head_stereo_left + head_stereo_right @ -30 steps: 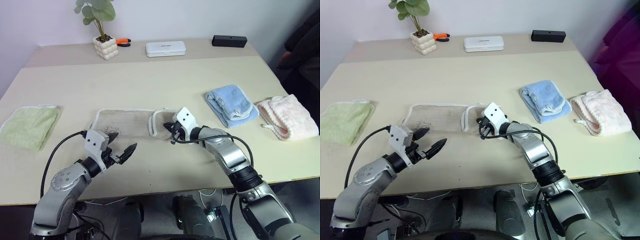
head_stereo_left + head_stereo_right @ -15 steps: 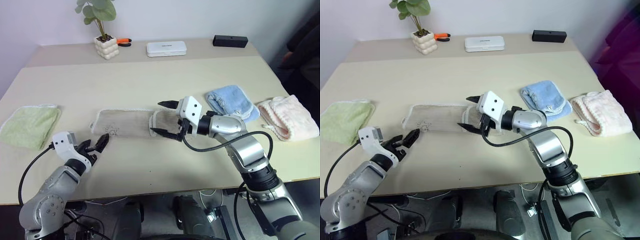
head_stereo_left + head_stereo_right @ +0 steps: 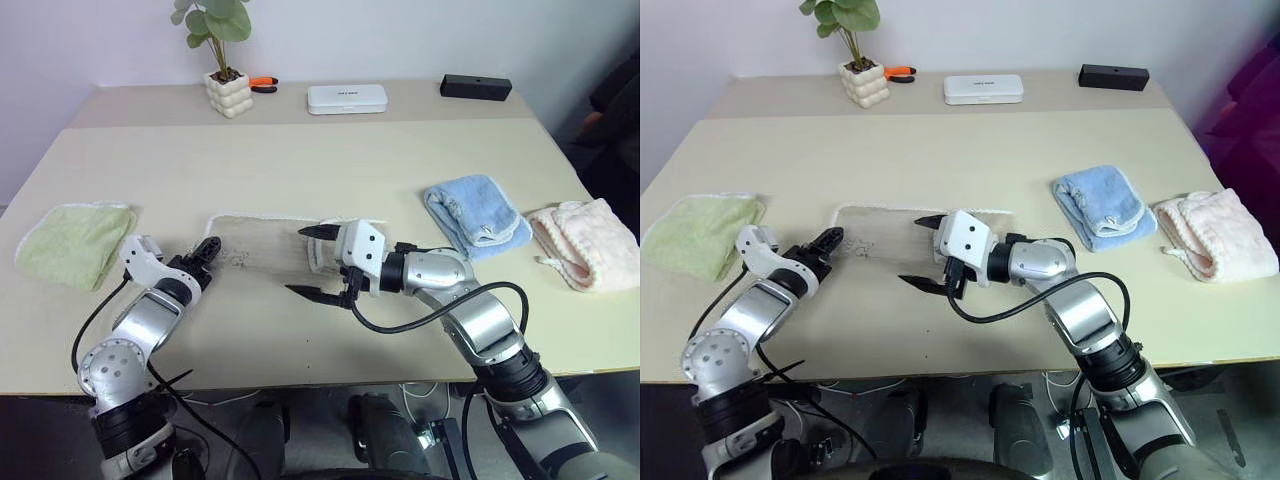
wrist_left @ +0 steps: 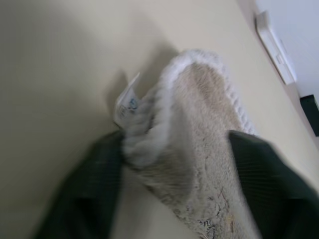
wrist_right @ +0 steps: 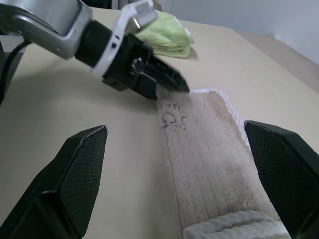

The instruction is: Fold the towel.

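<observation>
Beige towel (image 3: 270, 245) lies flat on table (image 3: 300, 160), right end folded over. Left gripper (image 3: 205, 255) is closing on its left corner, fingers (image 4: 89, 199) either side of the edge. Right gripper (image 3: 318, 262) wide open above the folded end, holding nothing

The towel (image 3: 270, 245) is beige-tan with white stitched edging and a small dark printed motif near one end; a white label (image 4: 127, 102) with a bluish mark sticks out at its corner. The table (image 3: 330, 165) is pale cream. One cloth is light green (image 3: 72, 243), one light blue (image 3: 470, 215), one pale pink (image 3: 588, 240). Both the left gripper (image 3: 205, 257) and right gripper (image 3: 312, 262) have black fingers on white and silver housings. Farther back there are a white pot (image 3: 229, 93) with green leaves, an orange-handled tool (image 3: 264, 82), a white case (image 3: 347, 97) and a black box (image 3: 476, 86).
</observation>
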You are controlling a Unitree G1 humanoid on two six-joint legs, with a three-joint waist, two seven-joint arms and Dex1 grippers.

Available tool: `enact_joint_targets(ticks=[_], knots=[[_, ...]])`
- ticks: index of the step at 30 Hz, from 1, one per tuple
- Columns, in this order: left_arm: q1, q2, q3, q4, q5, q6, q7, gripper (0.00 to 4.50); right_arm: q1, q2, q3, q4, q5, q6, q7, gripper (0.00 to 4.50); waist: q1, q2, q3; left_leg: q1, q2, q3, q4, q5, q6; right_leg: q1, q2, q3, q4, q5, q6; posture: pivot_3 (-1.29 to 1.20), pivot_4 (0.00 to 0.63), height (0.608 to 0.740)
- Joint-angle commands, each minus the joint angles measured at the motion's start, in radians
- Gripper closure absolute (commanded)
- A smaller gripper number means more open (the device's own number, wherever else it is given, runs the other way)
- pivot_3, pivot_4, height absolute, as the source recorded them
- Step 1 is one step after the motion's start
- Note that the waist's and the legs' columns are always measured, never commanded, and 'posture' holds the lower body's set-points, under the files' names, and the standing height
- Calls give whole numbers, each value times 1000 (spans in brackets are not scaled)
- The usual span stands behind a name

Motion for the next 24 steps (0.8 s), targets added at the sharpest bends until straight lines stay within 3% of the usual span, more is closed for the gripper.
enact_joint_targets(ticks=[1,3,7,16,19,24], knots=[[-7,9,-17,-8,-18,-25,-3,3688,7,11,-5,-45,2,-9,-12,0,-4,0,0,0,0,0,0,0,0,0,0,0,0,0,0,0,150,737],[-8,16,-18,-12,-18,-43,-12,4485,9,12,-6,-46,3,-6,-16,0,-7,-1,0,0,0,-1,0,0,0,0,1,0,0,0,0,0,150,737],[-20,60,8,-47,-18,-114,-66,4485,14,12,-8,-48,4,-2,-23,0,-8,-1,0,0,0,-1,-1,0,0,-1,1,0,1,0,0,0,150,737],[19,416,75,-81,67,-206,-339,4485,40,-42,-15,10,-52,-34,-24,0,-6,-4,2,-1,1,0,-2,0,-1,-3,1,0,0,-1,-2,0,150,737],[56,504,-31,-150,142,-214,-479,4485,41,-50,-19,58,-70,-54,-27,0,-3,-5,2,-1,1,0,-2,1,-2,-2,1,0,-1,-1,-3,0,150,737],[83,607,-318,-292,306,-249,-698,4485,46,-45,-14,97,-91,-90,-29,0,-7,-5,3,-2,1,2,-3,1,-2,-2,0,0,-4,-1,-3,0,150,737]])
